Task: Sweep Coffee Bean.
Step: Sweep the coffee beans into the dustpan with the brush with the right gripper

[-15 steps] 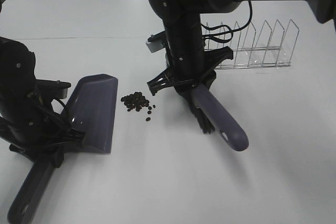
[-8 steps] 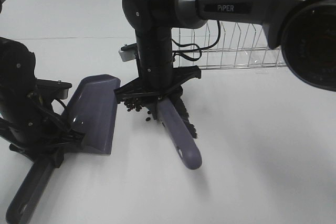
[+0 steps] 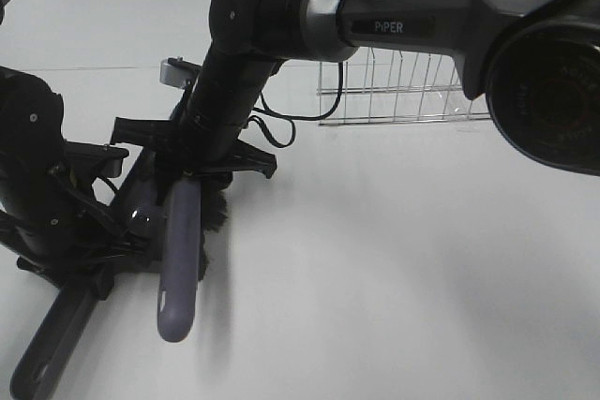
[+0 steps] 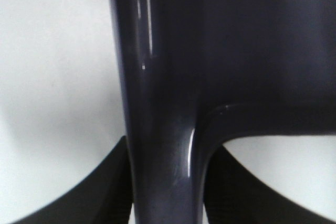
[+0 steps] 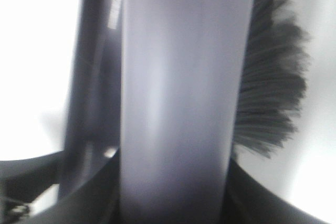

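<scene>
Coffee beans hidden; one brush [image 3: 178, 264] beside one dustpan [image 3: 141, 214].

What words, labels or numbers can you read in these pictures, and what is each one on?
"PIPER": white letters on the dark forearm of the right arm.
Nothing else can be read: no print shows on the dustpan handle or the brush in the wrist views.

Very close up, the dark purple dustpan handle [image 4: 163, 129] fills the middle, widening into what seems to be the blurred pan body [image 4: 273, 51]. Black claw [image 4: 165, 203] fingers [image 4: 89, 192] hug both its sides above the white surface [image 4: 52, 66].
</scene>
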